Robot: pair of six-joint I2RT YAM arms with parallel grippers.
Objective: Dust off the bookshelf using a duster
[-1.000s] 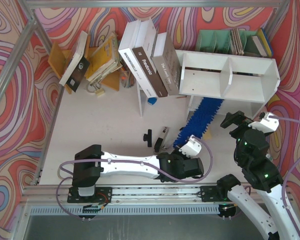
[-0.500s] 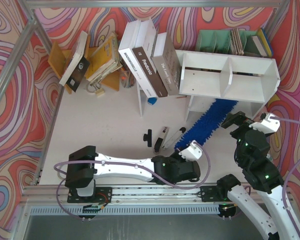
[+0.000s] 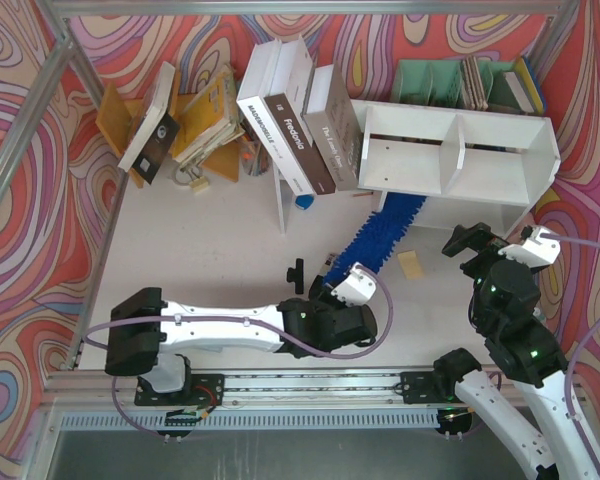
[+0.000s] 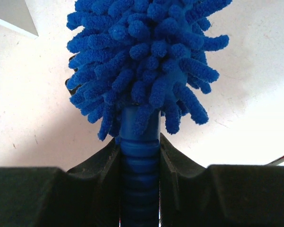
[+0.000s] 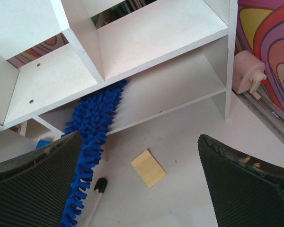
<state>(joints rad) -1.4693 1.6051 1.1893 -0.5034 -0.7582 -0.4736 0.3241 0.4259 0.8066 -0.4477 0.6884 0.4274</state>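
The white bookshelf (image 3: 460, 150) stands at the back right, with two cubbies and a lower shelf; it also fills the top of the right wrist view (image 5: 146, 42). The blue fluffy duster (image 3: 380, 235) runs from my left gripper (image 3: 340, 290) up and right, its tip lying on the left part of the lower shelf (image 5: 102, 106). My left gripper (image 4: 140, 156) is shut on the duster's ribbed blue handle (image 4: 140, 142). My right gripper (image 3: 480, 245) is open and empty in front of the shelf's right half, above the table (image 5: 146, 189).
A yellow pad (image 3: 411, 265) lies on the table before the shelf, also in the right wrist view (image 5: 148, 168). Small black-and-silver tools (image 3: 298, 273) lie left of the duster. Books lean on a thin white board (image 3: 278, 195). A green rack (image 3: 450, 80) stands behind the shelf.
My left arm swung left, carrying the duster; its head swept from the middle of the lower shelf to the left end. The yellow pad is now uncovered. The right arm stayed still.
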